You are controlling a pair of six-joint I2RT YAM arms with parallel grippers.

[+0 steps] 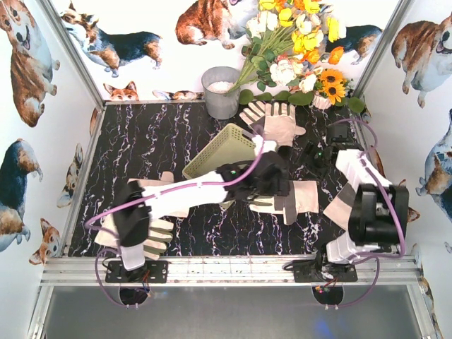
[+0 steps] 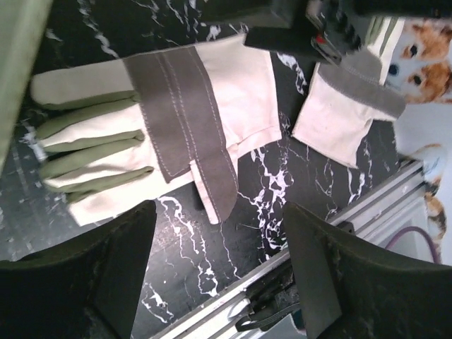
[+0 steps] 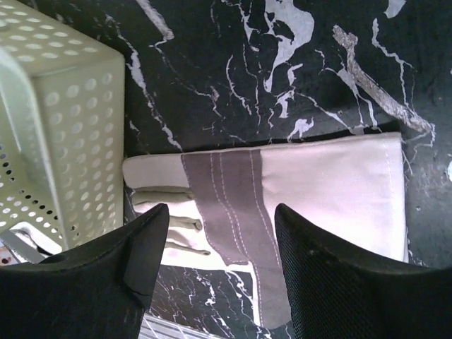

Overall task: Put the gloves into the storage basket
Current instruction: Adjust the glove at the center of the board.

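Our left gripper (image 2: 219, 222) hangs with its fingers spread and nothing between them. Just beyond the tips a grey-patched glove (image 2: 169, 120) lies flat on the marbled table (image 2: 212, 251), its fingers pointing out past our left finger. A second glove (image 2: 339, 116) shows its cuff off past the right finger. Our right gripper (image 3: 219, 219) is spread too, empty, over a grey-banded glove (image 3: 325, 183) lying flat below the gap. The storage basket (image 3: 63, 120) stands just beyond its left finger, beside that glove's fingertips.
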